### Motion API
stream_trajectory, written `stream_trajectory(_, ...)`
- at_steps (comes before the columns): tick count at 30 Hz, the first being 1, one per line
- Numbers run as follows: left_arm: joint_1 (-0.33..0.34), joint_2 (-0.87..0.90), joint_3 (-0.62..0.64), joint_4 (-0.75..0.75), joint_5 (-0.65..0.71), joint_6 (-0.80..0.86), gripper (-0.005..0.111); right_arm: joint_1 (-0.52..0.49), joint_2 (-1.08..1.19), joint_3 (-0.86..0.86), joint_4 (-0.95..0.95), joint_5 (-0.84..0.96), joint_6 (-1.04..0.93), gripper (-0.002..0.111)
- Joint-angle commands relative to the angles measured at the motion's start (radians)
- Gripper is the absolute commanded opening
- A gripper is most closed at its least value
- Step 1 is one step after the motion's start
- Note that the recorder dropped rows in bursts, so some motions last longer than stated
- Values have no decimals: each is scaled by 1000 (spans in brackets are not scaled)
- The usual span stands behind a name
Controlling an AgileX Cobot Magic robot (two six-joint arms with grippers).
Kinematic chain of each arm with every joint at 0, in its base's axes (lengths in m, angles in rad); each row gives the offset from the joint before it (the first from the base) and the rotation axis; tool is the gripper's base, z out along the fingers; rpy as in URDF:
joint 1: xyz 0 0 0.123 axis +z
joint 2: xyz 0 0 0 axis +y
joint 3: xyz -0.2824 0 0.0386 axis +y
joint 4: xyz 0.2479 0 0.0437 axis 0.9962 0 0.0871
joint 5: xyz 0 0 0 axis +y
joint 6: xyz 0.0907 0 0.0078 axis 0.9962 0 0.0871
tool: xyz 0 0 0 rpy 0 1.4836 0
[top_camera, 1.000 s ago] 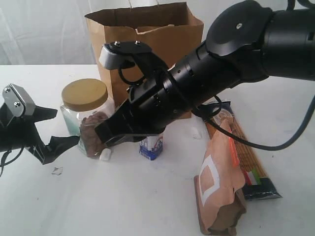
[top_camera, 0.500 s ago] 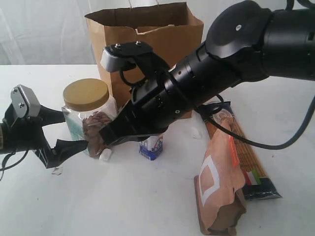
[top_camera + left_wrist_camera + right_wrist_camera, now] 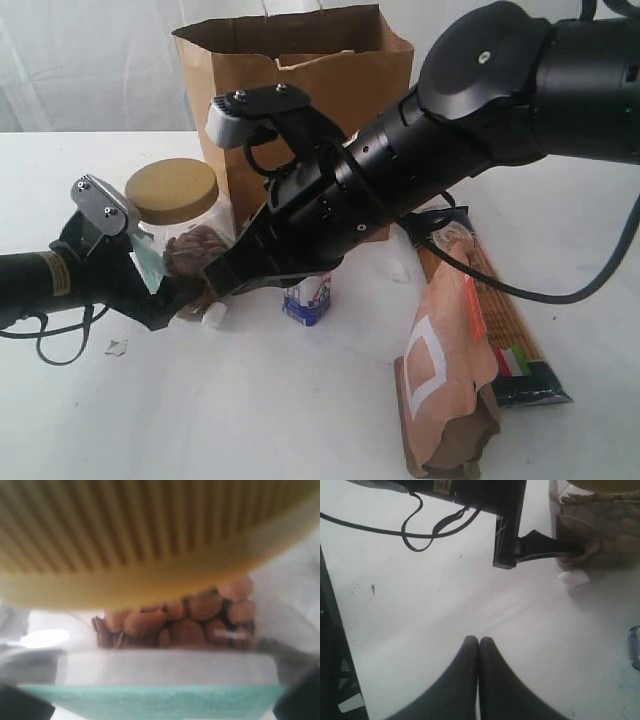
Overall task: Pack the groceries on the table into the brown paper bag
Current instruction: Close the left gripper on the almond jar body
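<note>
- left tool [image 3: 160, 272]: jaws at full spread, straddling the tan-lidded clear jar [image 3: 172, 192] high on its body. Not clamped. Can't tell if the pads touch the glass.
- jar upright on the counter [image 3: 300, 420], brown nut-like pieces inside, filling the left wrist view.
- right tool [image 3: 479, 644]: fingertips pressed together, nothing held. It hovers over bare counter just beside the jar, facing the left tool.
- small white scrap [image 3: 214, 315] on the counter at the jar's base, near both tools.
- small white-blue carton [image 3: 308, 298] upright under the right arm, just past the right tool.
- brown paper bag [image 3: 300, 90] upright, top open, behind the jar and right arm.
- brown-orange windowed pouch [image 3: 445, 370] and long spaghetti pack [image 3: 510, 320] lie well apart from both tools, the pouch overlapping the pack.
</note>
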Motion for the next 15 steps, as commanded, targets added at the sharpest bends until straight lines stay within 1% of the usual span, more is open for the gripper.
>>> stream_trajectory(1, -12, -2, -2, -137, -10, 8, 105, -6, -9, -2, -2, 6, -4, 0)
stream_trajectory(5, -12, 2, -2, -205, -10, 8, 105, -6, -9, -2, -2, 6, -4, 0)
stream_trajectory(8, -12, 19, -2, -202, -25, 17, 105, -6, -9, -2, -2, 9, -2, 0)
stream_trajectory(12, -12, 55, -2, -202, -85, 17, 105, -6, -9, -2, -2, 19, 0, 0)
stream_trajectory(14, -12, 65, -2, -202, -89, 17, 101, -6, -9, -2, -2, 21, 5, 0)
stream_trajectory(15, -12, 65, -2, -202, -87, 17, 97, -6, -9, -2, -2, 21, 7, 0)
